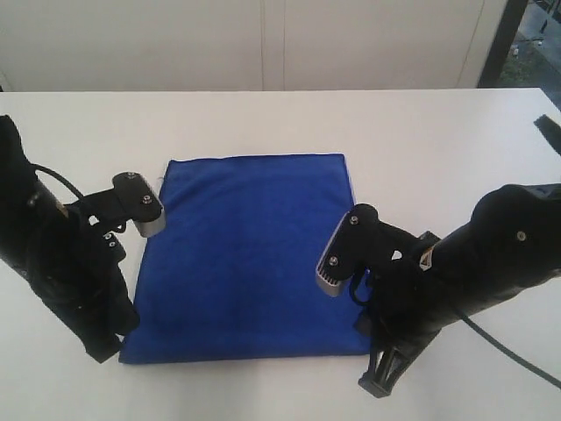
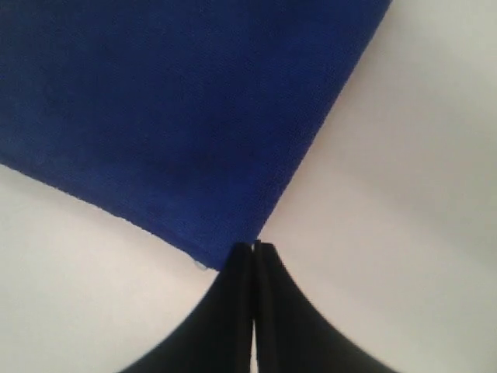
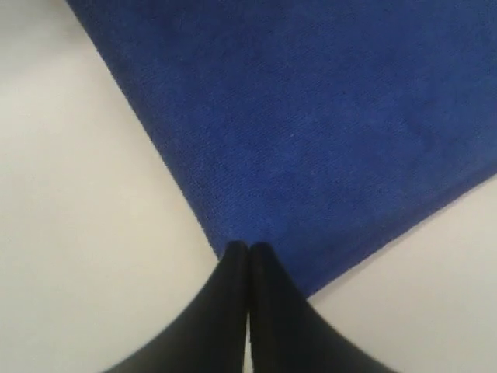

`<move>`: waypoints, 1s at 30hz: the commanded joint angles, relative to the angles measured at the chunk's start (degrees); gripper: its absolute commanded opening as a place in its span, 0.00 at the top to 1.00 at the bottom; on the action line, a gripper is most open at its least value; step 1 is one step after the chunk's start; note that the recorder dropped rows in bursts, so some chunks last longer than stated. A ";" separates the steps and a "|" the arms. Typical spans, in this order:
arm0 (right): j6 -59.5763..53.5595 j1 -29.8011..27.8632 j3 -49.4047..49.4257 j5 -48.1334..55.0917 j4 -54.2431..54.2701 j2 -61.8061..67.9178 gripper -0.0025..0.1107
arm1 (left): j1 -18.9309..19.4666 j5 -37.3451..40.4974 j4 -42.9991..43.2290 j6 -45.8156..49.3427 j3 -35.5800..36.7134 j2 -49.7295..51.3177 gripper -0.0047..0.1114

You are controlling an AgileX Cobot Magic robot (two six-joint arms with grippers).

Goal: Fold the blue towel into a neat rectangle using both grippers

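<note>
a white table point(image 1: 421, 140) carries the blue towel point(image 1: 250, 254), lying flat as a rectangle near its middle; the left gripper point(image 2: 255, 247), jaws pressed together, points at the towel's near left corner, while the right gripper point(image 3: 248, 247), likewise closed, sits over the cloth's edge by the near right corner

1. A plain white table point(image 1: 421, 132) fills most of the exterior view, smooth and bare of pattern.
2. A single blue towel point(image 1: 250, 254) lies flat on the table near its middle. It forms a tidy rectangle, longer from far to near, and spreads slightly wider at the near edge.
3. Both wrist views show a corner of the towel lying flush against the white surface.
4. A small dark strip point(image 1: 548, 132) lies at the table's far right edge, too cropped to identify.
</note>
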 commanded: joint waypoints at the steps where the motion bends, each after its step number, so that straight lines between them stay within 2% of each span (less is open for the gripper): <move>1: -3.57 0.13 -0.18 -0.70 -0.22 0.36 0.97 | 0.07 -1.25 -5.60 9.42 2.09 0.95 0.96; 5: -5.18 0.13 -0.18 -0.70 -0.22 1.64 0.89 | 0.07 0.05 -9.73 17.18 2.39 1.36 0.96; 7: -6.98 0.22 -0.07 -0.41 -0.25 1.79 0.83 | 0.07 0.61 -9.83 19.64 2.39 1.48 0.91; 11: -13.28 0.22 0.01 1.38 -0.25 1.79 0.74 | 0.07 0.72 -9.28 22.36 2.39 1.48 0.74; 14: -16.00 0.22 0.73 0.90 -0.25 1.90 0.73 | 0.07 0.47 -8.64 23.26 2.39 1.48 0.66; 25: -19.44 0.22 3.74 -3.11 -6.70 2.32 0.73 | 0.07 -1.57 -5.05 23.26 2.39 7.11 0.65; 30: -19.44 0.22 3.85 -5.77 -6.70 2.32 0.66 | 0.07 -1.57 -4.18 23.26 2.39 8.34 0.63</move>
